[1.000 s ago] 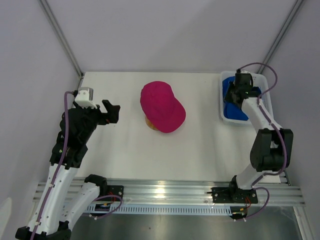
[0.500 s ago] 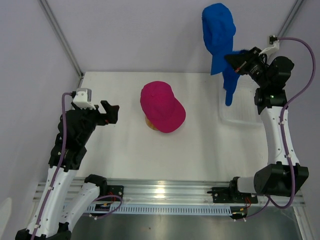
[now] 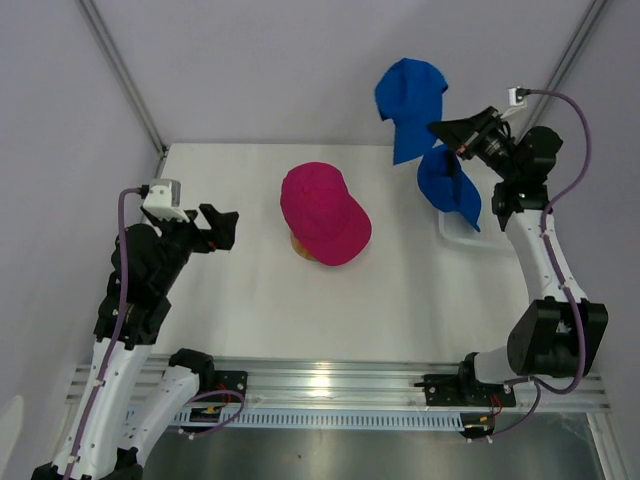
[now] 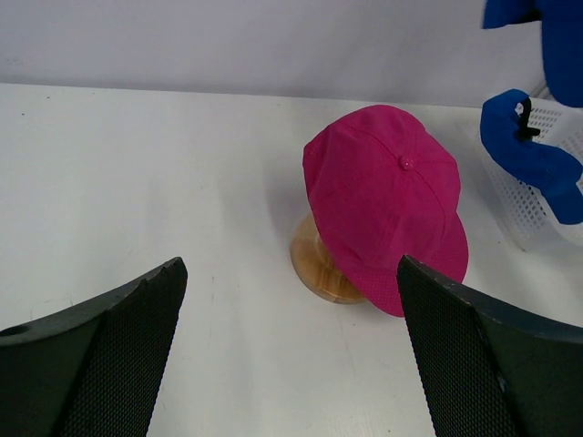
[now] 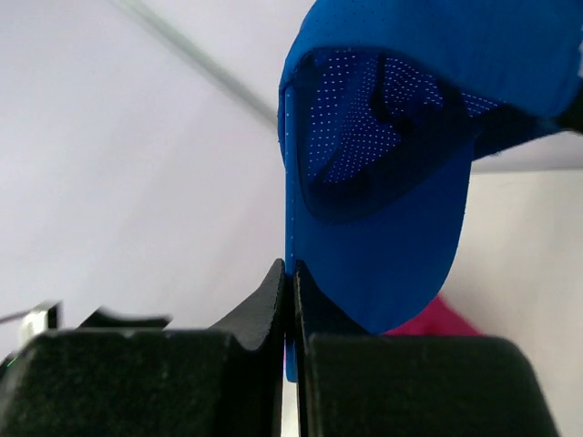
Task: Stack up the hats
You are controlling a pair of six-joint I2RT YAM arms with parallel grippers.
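The magenta-pink hat sits on the wooden stand at mid table; it also shows in the left wrist view. My right gripper is raised above the back right of the table, shut on the brim of a royal blue hat, seen close in the right wrist view. A second royal blue hat hangs just below it, over the basket's left edge; what holds it up is hidden. My left gripper is open and empty, left of the pink hat and facing it.
The white mesh basket stands at the back right, mostly hidden by the hanging blue hat and the right arm; it shows at the right edge of the left wrist view. Grey walls and frame bars close the back.
My right gripper has lifted both blue hats out of the basket, then swung them lower and to the left. The left arm has hardly moved.
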